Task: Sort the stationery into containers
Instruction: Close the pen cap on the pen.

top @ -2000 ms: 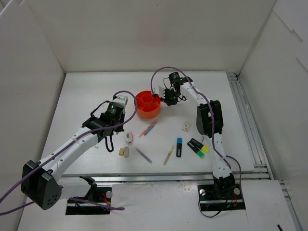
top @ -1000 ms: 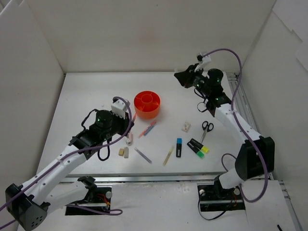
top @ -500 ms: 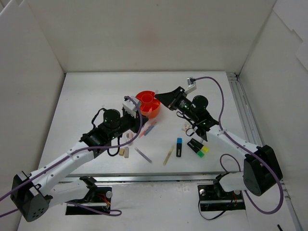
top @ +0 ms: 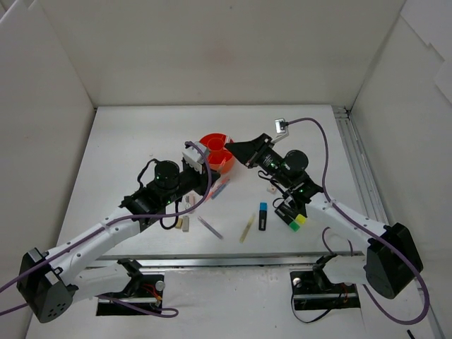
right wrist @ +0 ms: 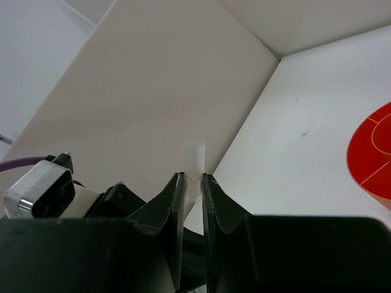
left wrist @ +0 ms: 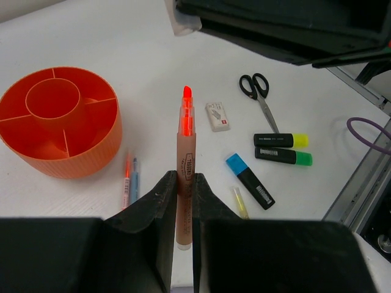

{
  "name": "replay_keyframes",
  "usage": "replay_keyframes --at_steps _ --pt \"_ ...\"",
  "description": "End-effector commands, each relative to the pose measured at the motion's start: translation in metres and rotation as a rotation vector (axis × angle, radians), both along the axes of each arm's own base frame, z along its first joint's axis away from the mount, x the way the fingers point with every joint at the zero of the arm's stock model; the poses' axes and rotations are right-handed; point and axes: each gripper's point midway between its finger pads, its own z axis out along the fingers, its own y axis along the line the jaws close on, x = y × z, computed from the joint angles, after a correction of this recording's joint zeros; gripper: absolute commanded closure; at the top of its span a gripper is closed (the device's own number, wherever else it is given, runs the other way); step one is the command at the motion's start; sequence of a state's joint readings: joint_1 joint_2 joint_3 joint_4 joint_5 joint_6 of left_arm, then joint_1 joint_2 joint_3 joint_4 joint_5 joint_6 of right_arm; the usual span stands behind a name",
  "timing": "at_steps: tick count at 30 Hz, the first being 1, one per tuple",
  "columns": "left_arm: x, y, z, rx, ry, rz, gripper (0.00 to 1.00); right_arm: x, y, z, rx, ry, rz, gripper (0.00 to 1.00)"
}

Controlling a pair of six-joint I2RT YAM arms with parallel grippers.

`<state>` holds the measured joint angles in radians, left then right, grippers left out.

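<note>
Left jaws pinching the pen, right jaws pinching a clear cap. Capping, I'd say. Next: cap onto the tip ahead, then the organiser, left of the jaws.

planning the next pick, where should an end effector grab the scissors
Probably across the closed blades just past the pivot, coming straight down. The scissors lie flat, blades shut into one narrow strip; the handle loops are wider, and the yellow highlighter crowds the tip.

Dark print runs along the barrel of the orange marker, mid-frame, too small to read. The white eraser just right of its tip carries equally illegible marks.
</note>
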<state>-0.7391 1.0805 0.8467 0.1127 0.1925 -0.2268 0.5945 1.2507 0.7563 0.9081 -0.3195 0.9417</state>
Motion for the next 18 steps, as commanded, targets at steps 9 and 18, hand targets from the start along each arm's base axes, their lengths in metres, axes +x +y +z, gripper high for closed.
replay_keyframes --at_steps 9,18 --pt "-0.003 -0.002 0.059 -0.158 -0.105 0.015 1.00 0.001 0.008 0.014 -0.011 -0.132 -0.059 1.00" --pt "-0.002 0.002 0.055 -0.161 -0.097 0.041 1.00 -0.001 0.004 0.014 -0.026 -0.151 -0.095 1.00"
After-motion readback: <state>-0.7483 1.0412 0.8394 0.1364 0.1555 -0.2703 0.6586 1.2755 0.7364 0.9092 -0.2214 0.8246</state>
